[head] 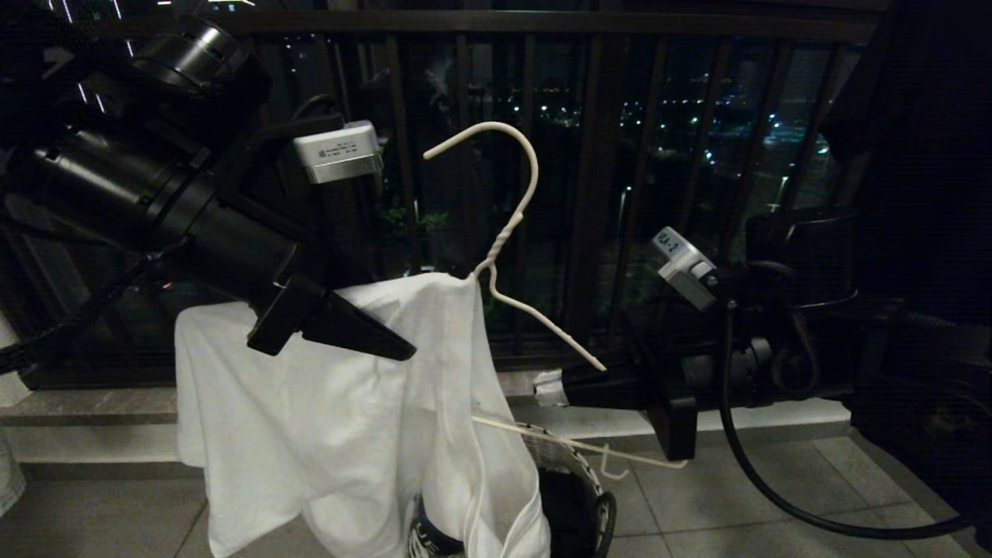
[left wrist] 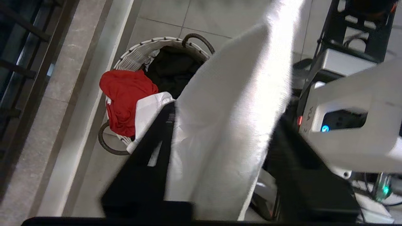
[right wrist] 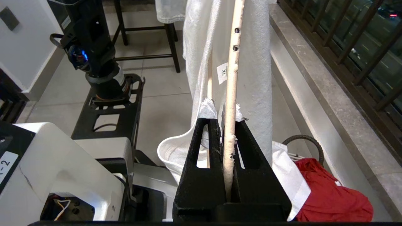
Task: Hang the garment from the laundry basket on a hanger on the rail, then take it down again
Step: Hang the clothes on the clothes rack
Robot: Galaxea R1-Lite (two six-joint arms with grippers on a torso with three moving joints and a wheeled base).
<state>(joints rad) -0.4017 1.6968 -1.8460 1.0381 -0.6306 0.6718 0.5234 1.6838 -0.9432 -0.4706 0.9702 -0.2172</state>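
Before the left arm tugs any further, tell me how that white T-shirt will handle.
Probably floppy: the T-shirt sags in loose folds off the hanger and trails into the laundry basket. Likely light, since the thin wire hanger looks unbent under it. It may slide sideways when tugged, as only one shoulder is covered, while the right tool pinches the bare wire.

The white cotton T-shirt (head: pixel 333 418) covers the whole left shoulder of the thin cream-white wire hanger (head: pixel 511 225), and its hem runs off the bottom edge of the head view. Only a sliver of its dark printed logo (head: pixel 434 539) shows there, too little to read. The small round mesh laundry basket (head: pixel 581 480) sits mostly behind the shirt at lower centre. In the left wrist view the left gripper's black fingers (left wrist: pixel 141 175) are blurred, cloth between them.
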